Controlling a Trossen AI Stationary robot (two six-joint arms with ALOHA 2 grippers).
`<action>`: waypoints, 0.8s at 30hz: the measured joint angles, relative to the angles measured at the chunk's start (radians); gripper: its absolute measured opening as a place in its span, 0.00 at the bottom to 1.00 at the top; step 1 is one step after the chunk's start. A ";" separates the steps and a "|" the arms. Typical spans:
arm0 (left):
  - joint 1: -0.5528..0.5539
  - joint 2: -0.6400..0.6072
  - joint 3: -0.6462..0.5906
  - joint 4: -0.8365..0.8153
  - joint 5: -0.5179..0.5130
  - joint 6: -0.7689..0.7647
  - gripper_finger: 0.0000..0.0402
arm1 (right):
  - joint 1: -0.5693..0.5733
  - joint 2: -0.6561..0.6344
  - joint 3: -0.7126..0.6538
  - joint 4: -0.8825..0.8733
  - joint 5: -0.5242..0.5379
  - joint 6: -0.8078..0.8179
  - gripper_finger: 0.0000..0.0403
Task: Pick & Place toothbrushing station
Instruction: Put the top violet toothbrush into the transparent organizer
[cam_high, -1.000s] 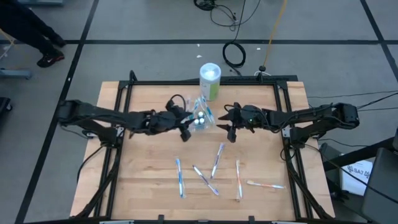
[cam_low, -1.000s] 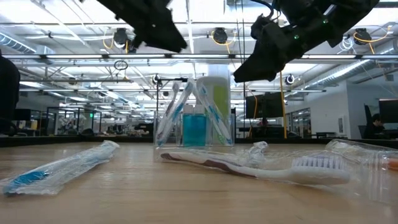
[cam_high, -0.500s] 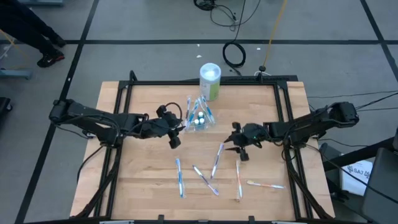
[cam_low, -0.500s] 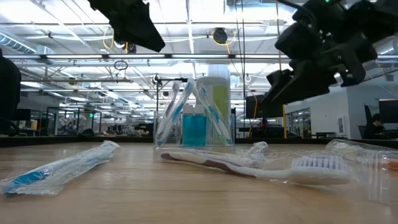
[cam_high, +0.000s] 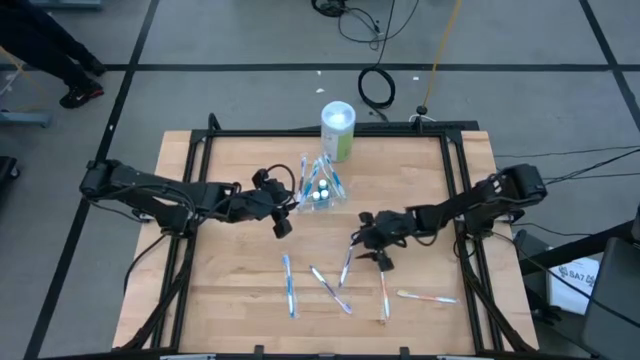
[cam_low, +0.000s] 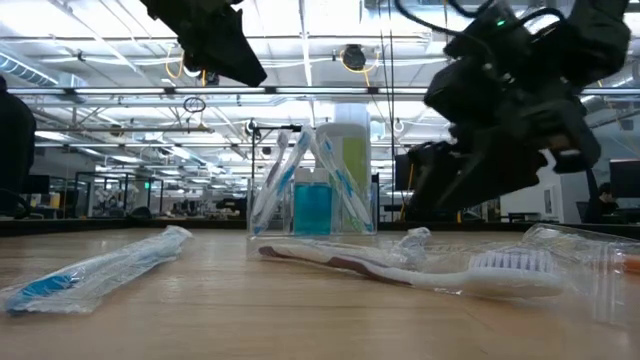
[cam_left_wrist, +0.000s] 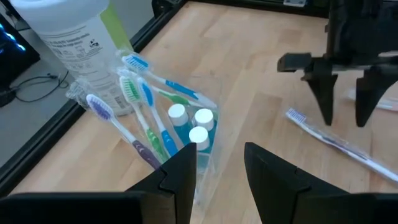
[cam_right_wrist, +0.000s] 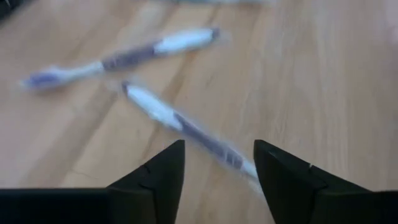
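Note:
A small clear cup (cam_high: 320, 192) stands on the far middle of the wooden table, holding several toothbrushes head-up and three blue white-capped tubes (cam_left_wrist: 189, 124). More toothbrushes lie flat on the near half. My left gripper (cam_high: 284, 222) hangs open just left of the cup (cam_left_wrist: 199, 149), with nothing between its fingers (cam_left_wrist: 221, 155). My right gripper (cam_high: 372, 252) is open and points slanting down over one lying toothbrush (cam_high: 348, 262). That toothbrush (cam_right_wrist: 186, 127) runs up to the gap between the right gripper's fingers (cam_right_wrist: 219, 155); I see no touch.
A taller white-and-green canister (cam_high: 338, 125) stands right behind the cup at the far edge. Loose toothbrushes (cam_high: 289, 283) (cam_high: 330, 288) (cam_high: 384, 290) (cam_high: 428, 296) lie across the near half. A black frame (cam_high: 455, 200) borders the table.
My right gripper has swung from beside the cup toward the table's near edge and gone down, ending above the lying toothbrush in the middle. My left gripper has drawn back from the cup toward the table's left, then held still. The cup and its contents have stayed put.

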 joint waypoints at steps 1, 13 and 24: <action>0.000 0.000 0.000 0.000 -0.001 0.000 0.35 | -0.003 0.011 0.019 -0.033 0.000 -0.009 0.49; 0.001 0.000 0.000 -0.001 0.000 0.035 0.35 | -0.098 0.109 0.059 -0.095 -0.010 -0.212 0.62; 0.001 0.000 0.000 -0.002 0.000 0.058 0.35 | -0.127 0.155 0.061 -0.094 -0.079 -0.298 0.47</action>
